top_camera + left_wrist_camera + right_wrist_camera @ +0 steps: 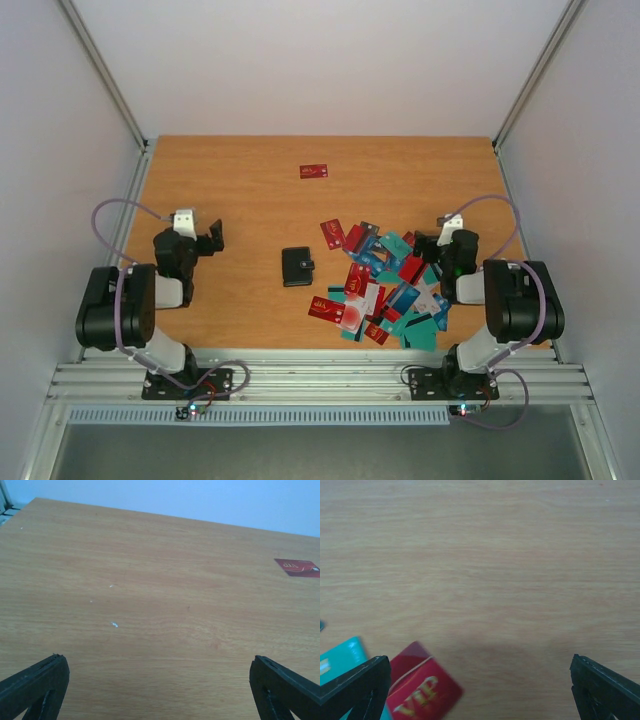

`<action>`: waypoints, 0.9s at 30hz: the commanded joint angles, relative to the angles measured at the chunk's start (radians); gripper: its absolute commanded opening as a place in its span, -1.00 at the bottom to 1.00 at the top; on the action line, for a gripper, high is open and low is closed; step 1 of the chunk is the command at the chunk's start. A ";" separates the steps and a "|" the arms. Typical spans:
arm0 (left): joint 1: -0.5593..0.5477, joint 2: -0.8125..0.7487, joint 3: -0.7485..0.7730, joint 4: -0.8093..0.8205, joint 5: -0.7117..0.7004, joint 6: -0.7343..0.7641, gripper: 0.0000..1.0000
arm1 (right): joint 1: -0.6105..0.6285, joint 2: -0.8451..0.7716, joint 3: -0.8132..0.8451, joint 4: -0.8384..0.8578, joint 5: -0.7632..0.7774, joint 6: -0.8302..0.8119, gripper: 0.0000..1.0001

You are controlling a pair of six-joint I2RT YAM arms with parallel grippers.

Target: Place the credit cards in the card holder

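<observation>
Left gripper and right gripper both gape empty, and the overlapping credit cards could skid or lift in pairs when pinched, missing the card holder.

Top external view. A wooden desk carries a folded black card holder near its centre. The credit cards, red, teal, blue and white, lie in an overlapping heap just right of it. One red card lies well apart toward the far edge. The left gripper is over bare desk at left, and the right gripper is at the heap's right edge.
</observation>
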 commanded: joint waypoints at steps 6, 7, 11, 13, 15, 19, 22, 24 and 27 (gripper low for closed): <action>-0.030 0.015 0.048 0.029 -0.058 0.035 0.99 | -0.057 0.005 0.084 0.026 -0.075 0.038 0.97; -0.031 0.014 0.048 0.027 -0.060 0.038 0.99 | -0.057 0.005 0.084 0.026 -0.074 0.038 0.97; -0.035 0.013 0.050 0.025 -0.061 0.040 0.99 | -0.056 0.007 0.085 0.026 -0.074 0.037 0.97; -0.034 0.014 0.050 0.023 -0.062 0.040 0.99 | -0.056 0.007 0.085 0.024 -0.074 0.038 0.97; -0.034 0.014 0.051 0.023 -0.063 0.042 0.99 | -0.056 0.007 0.085 0.024 -0.074 0.037 0.97; -0.036 0.014 0.051 0.023 -0.063 0.042 0.99 | -0.056 0.007 0.087 0.022 -0.074 0.037 0.97; -0.035 0.015 0.051 0.023 -0.064 0.042 0.99 | -0.053 0.013 0.099 0.006 -0.067 0.034 0.97; -0.035 0.013 0.051 0.022 -0.064 0.041 0.99 | -0.049 0.013 0.102 0.001 -0.061 0.033 0.97; -0.036 0.014 0.051 0.022 -0.064 0.041 0.99 | -0.048 0.012 0.096 0.011 -0.059 0.033 0.97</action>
